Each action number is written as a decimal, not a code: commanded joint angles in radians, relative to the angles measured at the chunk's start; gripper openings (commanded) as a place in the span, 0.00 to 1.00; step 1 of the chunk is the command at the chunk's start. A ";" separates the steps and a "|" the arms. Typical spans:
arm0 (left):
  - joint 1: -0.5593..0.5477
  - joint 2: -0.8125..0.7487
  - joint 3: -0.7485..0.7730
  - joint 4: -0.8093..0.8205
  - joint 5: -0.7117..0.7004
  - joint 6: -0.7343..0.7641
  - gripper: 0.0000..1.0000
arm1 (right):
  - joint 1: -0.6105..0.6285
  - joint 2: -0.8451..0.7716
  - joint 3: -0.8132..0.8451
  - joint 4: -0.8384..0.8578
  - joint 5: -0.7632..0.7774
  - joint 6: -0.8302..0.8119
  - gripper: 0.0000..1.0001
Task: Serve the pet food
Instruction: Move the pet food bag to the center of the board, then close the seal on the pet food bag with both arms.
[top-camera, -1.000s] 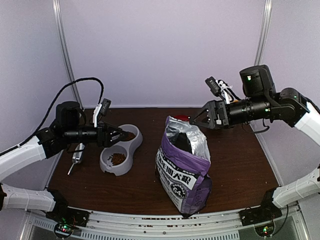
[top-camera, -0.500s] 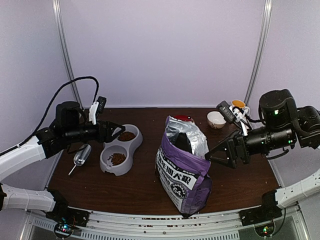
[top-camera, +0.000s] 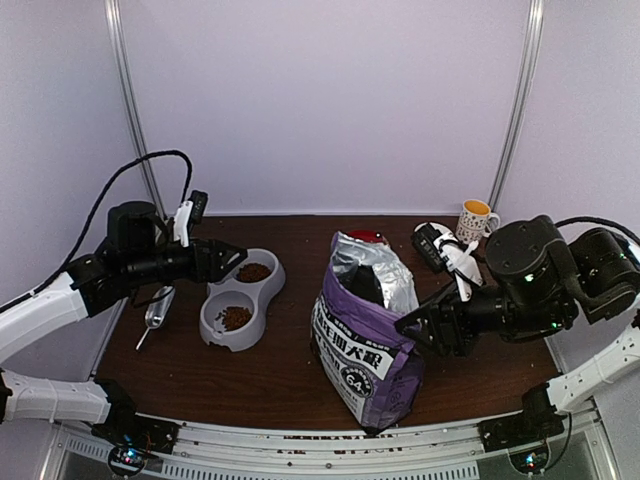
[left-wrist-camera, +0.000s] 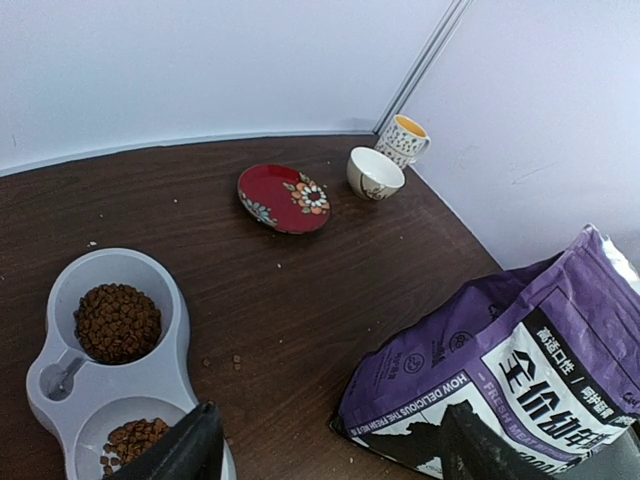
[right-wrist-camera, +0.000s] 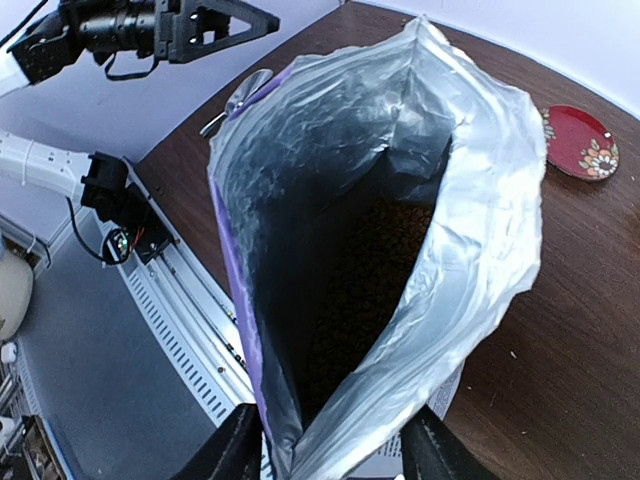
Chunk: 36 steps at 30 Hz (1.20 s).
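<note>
Carrying everything is the dark brown bench (top-camera: 290, 370), which lies below both of my arms. Next in size is the purple bag (top-camera: 365, 340), standing upright with its silver-lined mouth gaping. My right gripper (top-camera: 408, 335) sits at the bag's upper edge, on the side nearest that arm. In the right wrist view one finger shows on either side of the bag's rim. I cannot tell whether they are pressing on the foil or just straddling it.

My left gripper (top-camera: 236, 264) hangs released, fingers spread with nothing between them, well apart from the bag. Just below and in front of it lies the grey double bowl (left-wrist-camera: 150, 375). The pet food (left-wrist-camera: 117, 322) fills the bowl's farther cup with a brown heap. A thinner scatter lies in the nearer cup, right by my left finger. More of it shows dark, deep inside the bag under my right gripper.

Far ahead of the left gripper lies a red flowered plate (left-wrist-camera: 285, 198). Behind the left gripper, near my arm, a metal scoop (top-camera: 158, 310) rests on the bench. Past the plate stand a white cup (left-wrist-camera: 375, 172) and, just beside it, a patterned mug (left-wrist-camera: 405, 138) with an orange inside. A few loose pellets dot the wood between the bowl and the bag.
</note>
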 joint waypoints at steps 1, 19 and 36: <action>-0.004 -0.026 0.027 0.000 -0.012 0.007 0.78 | 0.017 -0.001 -0.016 0.016 0.131 0.031 0.46; -0.005 -0.094 0.103 -0.210 -0.006 0.219 0.88 | -0.104 0.009 -0.002 0.093 0.090 -0.253 0.00; -0.004 -0.089 0.128 -0.212 0.226 0.536 0.92 | -0.397 -0.031 -0.143 0.275 -0.472 -0.909 0.00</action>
